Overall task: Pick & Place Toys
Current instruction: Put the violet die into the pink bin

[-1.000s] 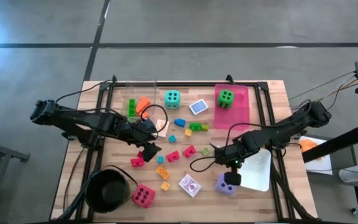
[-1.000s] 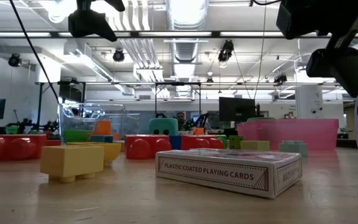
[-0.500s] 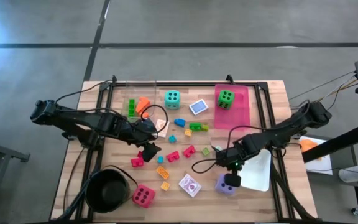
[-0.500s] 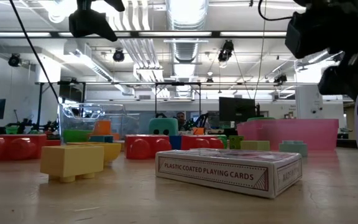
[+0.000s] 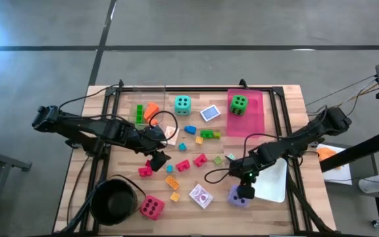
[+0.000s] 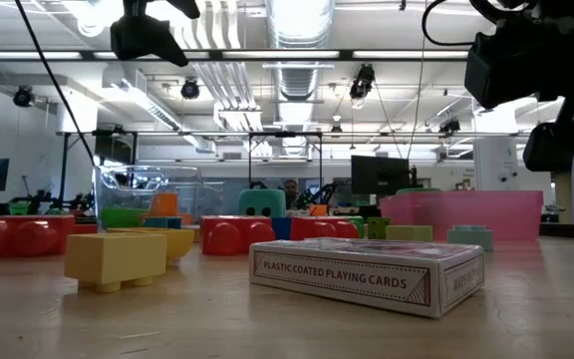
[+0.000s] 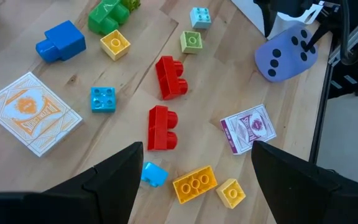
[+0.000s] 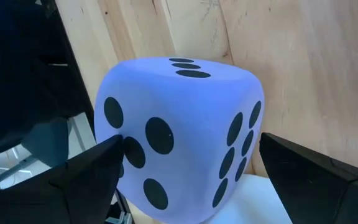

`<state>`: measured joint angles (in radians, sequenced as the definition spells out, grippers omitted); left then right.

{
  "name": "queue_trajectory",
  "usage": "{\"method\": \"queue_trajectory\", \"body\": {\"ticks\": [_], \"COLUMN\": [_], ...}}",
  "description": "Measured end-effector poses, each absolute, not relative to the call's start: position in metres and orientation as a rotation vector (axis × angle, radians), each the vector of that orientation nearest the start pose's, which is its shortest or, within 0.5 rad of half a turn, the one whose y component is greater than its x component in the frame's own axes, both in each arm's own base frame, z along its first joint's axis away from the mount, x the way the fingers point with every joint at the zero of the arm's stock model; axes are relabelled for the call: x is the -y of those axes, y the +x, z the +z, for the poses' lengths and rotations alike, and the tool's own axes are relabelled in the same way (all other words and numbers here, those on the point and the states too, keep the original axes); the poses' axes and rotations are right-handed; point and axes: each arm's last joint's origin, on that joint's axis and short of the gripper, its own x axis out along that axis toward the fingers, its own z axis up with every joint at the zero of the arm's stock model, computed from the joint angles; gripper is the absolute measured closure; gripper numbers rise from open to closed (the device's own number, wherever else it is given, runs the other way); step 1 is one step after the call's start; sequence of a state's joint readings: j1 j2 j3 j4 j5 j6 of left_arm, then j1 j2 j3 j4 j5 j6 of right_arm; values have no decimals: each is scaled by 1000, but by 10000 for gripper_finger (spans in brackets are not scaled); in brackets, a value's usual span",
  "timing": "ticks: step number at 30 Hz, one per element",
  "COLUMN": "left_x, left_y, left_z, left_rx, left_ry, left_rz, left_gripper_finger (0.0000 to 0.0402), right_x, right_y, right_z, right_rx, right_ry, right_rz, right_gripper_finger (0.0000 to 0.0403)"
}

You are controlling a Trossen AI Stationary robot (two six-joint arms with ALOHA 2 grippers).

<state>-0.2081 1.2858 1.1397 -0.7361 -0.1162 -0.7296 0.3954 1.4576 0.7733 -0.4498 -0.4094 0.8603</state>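
Note:
The purple die (image 8: 179, 124) rests on the table at the near right, beside the white tray (image 5: 276, 181). My right gripper (image 5: 244, 191) is open and right above it, one finger (image 8: 86, 174) on each side of the die. My left gripper (image 7: 194, 180) is open and empty above red blocks (image 7: 163, 127) in the middle of the table (image 5: 156, 160). The green die (image 5: 239, 104) sits on the pink tray (image 5: 255, 122). The teal die (image 5: 182, 104) sits at the far middle and the pink-red die (image 5: 151, 207) at the near edge. My right gripper comes at the purple die from above, with its fingers beside two opposite faces (image 8: 120, 146). I cannot tell whether they touch it. The die sits on the table.
Small coloured blocks (image 5: 206, 134) lie scattered over the middle of the table. A card box (image 5: 201, 195) lies near the purple die and a blue card (image 5: 210, 113) at the far middle. The black pot (image 5: 116, 201) stands near left. A clear tray (image 5: 143, 99) stands far left.
My right gripper has moved toward the table's near edge and down over the purple die, so that its fingers now stand on either side of it. The die has stayed in place.

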Motion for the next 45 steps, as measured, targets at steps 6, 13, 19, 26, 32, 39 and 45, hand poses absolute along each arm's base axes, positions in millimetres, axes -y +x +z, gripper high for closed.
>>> {"method": "queue_trajectory", "body": {"ticks": [6,13,19,26,32,39,45], "left_x": [50,50,50,50,50,50,50], "left_y": [253,253,253,253,253,253,253], "left_z": [306,306,306,306,306,306,306], "left_rx": [-855,-855,-855,-855,-855,-855,-856], "left_ry": [-540,-540,-540,-541,-543,-543,-543], "left_rz": [234,233,233,234,235,235,235], "left_gripper_finger": [98,98,98,98,98,98,98], "right_x": [-112,-113,-114,-116,-118,-120,-119], "right_y": [237,239,240,247,254,260,259], "right_z": [163,160,162,172,181,197,220], "right_rx": [-1422,-1435,-1435,-1397,-1354,-1332,-1265], "right_ry": [731,757,778,751,728,715,719], "right_rz": [161,156,133,157,169,159,164], "right_gripper_finger": [128,242,243,246,251,258,282]}}
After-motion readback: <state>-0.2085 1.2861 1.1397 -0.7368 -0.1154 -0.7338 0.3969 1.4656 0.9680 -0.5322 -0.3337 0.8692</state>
